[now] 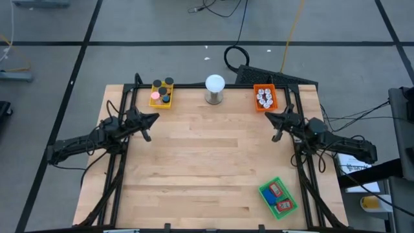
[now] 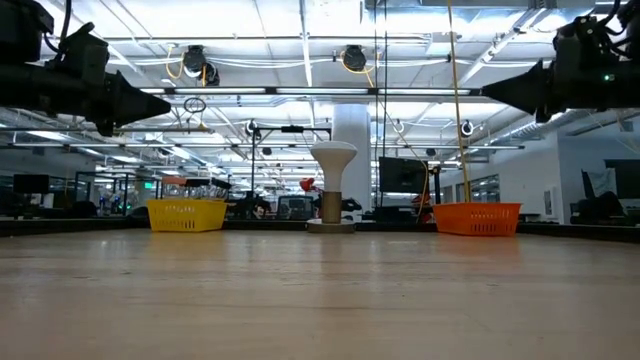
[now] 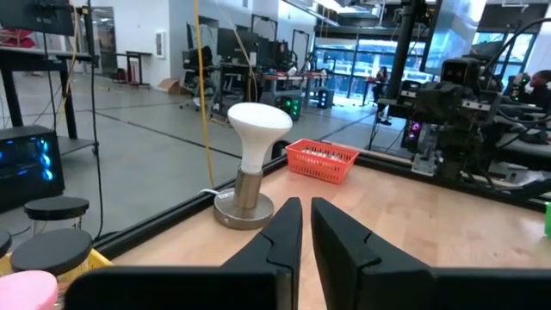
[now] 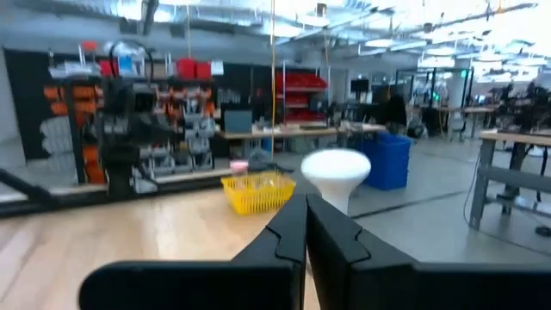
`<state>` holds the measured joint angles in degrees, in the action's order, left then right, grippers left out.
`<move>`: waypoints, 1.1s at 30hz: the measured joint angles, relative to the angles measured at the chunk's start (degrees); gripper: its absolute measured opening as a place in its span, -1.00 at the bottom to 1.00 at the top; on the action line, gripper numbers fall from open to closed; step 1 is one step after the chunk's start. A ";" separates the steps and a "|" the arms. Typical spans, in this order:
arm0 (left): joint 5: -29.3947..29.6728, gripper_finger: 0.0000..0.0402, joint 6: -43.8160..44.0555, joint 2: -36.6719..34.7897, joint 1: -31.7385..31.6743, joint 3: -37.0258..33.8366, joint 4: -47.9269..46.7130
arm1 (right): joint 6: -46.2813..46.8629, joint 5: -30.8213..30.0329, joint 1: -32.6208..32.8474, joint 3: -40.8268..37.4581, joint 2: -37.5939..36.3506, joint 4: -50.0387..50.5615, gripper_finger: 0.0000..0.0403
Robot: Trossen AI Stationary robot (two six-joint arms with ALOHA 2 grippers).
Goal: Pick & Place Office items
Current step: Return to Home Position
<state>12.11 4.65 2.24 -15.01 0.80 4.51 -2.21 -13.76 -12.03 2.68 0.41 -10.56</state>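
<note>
Both arms hang above the table, touching nothing. My left gripper (image 1: 150, 127) (image 3: 306, 205) is near the left edge, its fingertips a narrow slit apart. My right gripper (image 1: 277, 127) (image 4: 306, 200) is near the right edge, shut and empty. Black and pink round pieces (image 1: 162, 92) lie in the yellow tray (image 1: 169, 102) at the far left. Whitish bits (image 1: 264, 97) lie in the orange tray (image 1: 256, 105) at the far right. Red and blue flat blocks (image 1: 278, 196) lie in the green tray (image 1: 265, 200) near the front right corner.
A white flared bulb on a metal base (image 1: 215, 88) stands at the middle of the far edge, between the two far trays. The wooden tabletop (image 1: 207, 168) lies bare between the arms. Black frame rails (image 1: 116, 175) run along the left and right edges.
</note>
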 joint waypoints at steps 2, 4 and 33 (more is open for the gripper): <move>-0.01 -0.82 0.01 0.00 0.01 0.00 0.03 | 0.02 0.02 0.00 0.00 0.02 -0.95 -1.00; -0.01 -0.82 0.01 0.00 0.01 0.00 0.07 | 0.00 0.04 0.00 0.00 0.02 -0.97 -1.00; -0.03 -0.81 0.10 0.00 0.01 0.04 0.09 | 0.02 0.32 0.02 0.00 0.02 -1.21 -1.00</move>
<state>12.08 4.75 2.24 -15.00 0.84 4.60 -2.20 -13.43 -12.02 2.68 0.43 -11.77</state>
